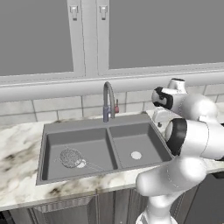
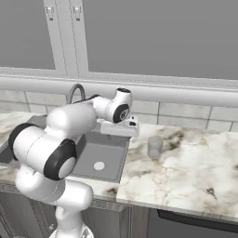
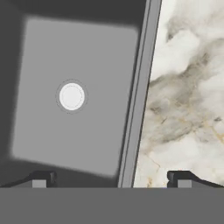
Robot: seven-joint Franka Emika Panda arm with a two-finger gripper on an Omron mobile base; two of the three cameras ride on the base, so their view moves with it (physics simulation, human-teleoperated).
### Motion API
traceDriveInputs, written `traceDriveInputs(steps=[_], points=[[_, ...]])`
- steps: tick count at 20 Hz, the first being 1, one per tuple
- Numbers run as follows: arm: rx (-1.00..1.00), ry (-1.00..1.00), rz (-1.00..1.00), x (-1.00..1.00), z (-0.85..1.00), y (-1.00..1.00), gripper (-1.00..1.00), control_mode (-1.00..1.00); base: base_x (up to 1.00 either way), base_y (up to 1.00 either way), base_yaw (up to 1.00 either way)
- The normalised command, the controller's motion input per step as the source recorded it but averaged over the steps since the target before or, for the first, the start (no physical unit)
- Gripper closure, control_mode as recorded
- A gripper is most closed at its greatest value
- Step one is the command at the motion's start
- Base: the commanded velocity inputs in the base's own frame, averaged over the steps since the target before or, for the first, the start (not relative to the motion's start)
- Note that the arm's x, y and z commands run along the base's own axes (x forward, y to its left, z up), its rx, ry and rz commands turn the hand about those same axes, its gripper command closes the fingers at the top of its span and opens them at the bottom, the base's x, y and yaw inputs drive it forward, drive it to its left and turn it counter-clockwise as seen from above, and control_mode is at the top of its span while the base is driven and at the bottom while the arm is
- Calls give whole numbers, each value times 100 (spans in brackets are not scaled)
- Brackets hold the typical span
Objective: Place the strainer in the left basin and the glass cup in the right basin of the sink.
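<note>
On your far left, the small round silvery fine-mesh strainer (image 1: 71,158) lay on the flat bottom of the wider dark grey left basin (image 1: 94,142), its thin wire handle trailing toward the front right corner. Just right of the central divider you had the narrower right basin (image 1: 144,142) with its pale round drain (image 1: 136,155); nothing lay in it. Behind the divider, at the back rim of the dark grey double sink (image 1: 43,140), rose the tall curved metal faucet (image 1: 108,101).

Further right, your white arm reached over the sink's right rim. In the hand view the tool (image 3: 111,178) hung above that rim, one dark fingertip (image 3: 43,178) over the right basin and the other over the marbled bench (image 3: 188,87). Its fingers were spread wide apart, and nothing sat between them.

To the right of the tool, the small clear glass cup (image 2: 155,147) stood upright on the bench, near the sink's right edge but apart from it, and apart from the tool as well. Beyond the cup the pale veined bench ran on to the right under the grey tiled wall (image 2: 186,116).
</note>
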Motion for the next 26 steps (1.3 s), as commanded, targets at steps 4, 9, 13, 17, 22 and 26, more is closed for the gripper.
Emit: traceDriveInputs(steps=[4,9,13,17,22,26], points=[[-19,2,18,33,-19,-45,-100,-100,0,0,0],[-10,-2,14,4,-16,-39,-100,-100,0,0,0],[-2,-6,10,0,-4,-36,-100,-100,0,0,0],[0,-9,10,0,0,-27,-100,-100,0,0,0],[0,-8,4,2,0,-19,-100,-100,0,0,0],[0,-1,0,8,0,-34,-100,-100,0,0,0]])
